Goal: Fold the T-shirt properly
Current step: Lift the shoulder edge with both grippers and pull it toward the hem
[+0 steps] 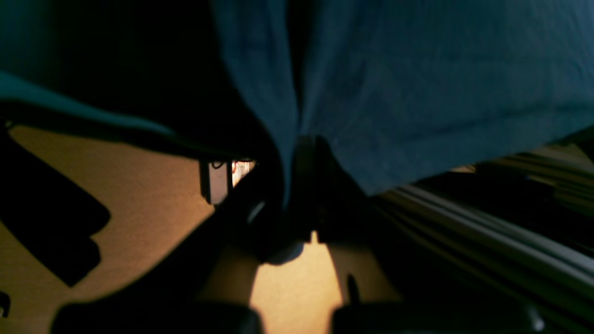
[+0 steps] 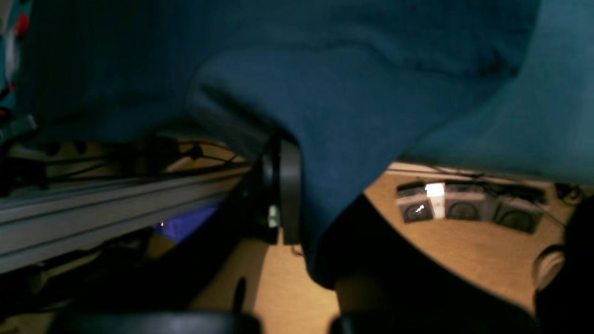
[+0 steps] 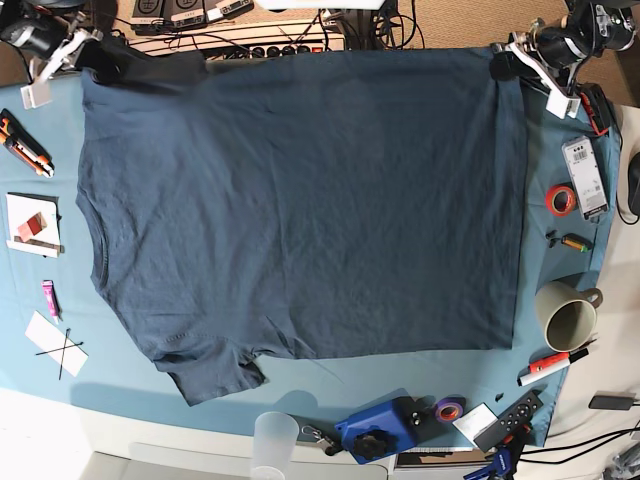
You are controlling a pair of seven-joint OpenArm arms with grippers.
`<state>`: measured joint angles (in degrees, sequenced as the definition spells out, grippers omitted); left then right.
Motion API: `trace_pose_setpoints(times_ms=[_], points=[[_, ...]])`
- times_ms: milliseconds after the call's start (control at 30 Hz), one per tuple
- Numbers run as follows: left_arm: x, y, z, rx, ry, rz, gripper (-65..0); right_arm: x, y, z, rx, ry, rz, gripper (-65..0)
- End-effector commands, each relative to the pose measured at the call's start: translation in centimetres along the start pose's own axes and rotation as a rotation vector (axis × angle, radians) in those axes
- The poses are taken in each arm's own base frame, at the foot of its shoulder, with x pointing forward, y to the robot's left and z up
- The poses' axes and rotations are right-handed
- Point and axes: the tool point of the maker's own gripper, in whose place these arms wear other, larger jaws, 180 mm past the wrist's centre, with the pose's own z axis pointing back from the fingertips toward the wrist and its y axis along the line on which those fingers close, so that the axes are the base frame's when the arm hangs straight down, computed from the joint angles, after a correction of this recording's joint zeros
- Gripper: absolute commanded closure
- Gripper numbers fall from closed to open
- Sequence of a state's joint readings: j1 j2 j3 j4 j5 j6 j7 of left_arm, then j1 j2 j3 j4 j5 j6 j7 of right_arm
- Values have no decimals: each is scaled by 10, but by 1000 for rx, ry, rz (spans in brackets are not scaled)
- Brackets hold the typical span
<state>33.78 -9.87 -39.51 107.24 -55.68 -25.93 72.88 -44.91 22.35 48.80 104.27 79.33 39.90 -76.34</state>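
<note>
Base view shows one T-shirt (image 3: 300,200) spread flat over the teal table cloth (image 3: 120,385), reaching from the right gripper (image 3: 95,50) at one far corner across to the left gripper (image 3: 505,62) at the other far corner, with one short sleeve lying at the near edge, well away from both.

Left wrist view has the left gripper (image 1: 301,153) clenched on a pinch of the T-shirt (image 1: 417,93); the cloth fans upward and outward from the fingertips (image 1: 320,153), with a deep crease rising straight above them. Below the gripper lies tan floor.

Right wrist view has the right gripper (image 2: 283,185) grasping the T-shirt (image 2: 334,93) near one shoulder; the fabric drapes over and beside the dark finger (image 2: 290,185), and one fold hangs down just past it.

Beside the left gripper in the base view sit one red tape roll (image 3: 561,198), one mug (image 3: 566,316) and one grey remote (image 3: 584,178). Near the table's front edge stand one clear cup (image 3: 274,438) and one purple tape roll (image 3: 449,408).
</note>
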Motion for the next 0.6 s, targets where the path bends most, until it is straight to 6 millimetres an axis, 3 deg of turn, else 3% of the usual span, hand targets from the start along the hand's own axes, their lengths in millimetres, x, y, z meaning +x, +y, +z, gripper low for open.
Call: trace_pose_setpoints(times_ms=[0,167,367,567], points=[[0,-1,6,-7,-6,-4,0,11,2,10,-4,-29,28,0],[11,-10,10,-19,-49,-37,0,22,-1,18,-30,-69,47,0],[29,-11,13,17,-111,-97,0,26,-7,6,-61,-50,81,0],[42,-13,13,12,-160,-110,0,44,-15,-2,-107,-87,125,0]])
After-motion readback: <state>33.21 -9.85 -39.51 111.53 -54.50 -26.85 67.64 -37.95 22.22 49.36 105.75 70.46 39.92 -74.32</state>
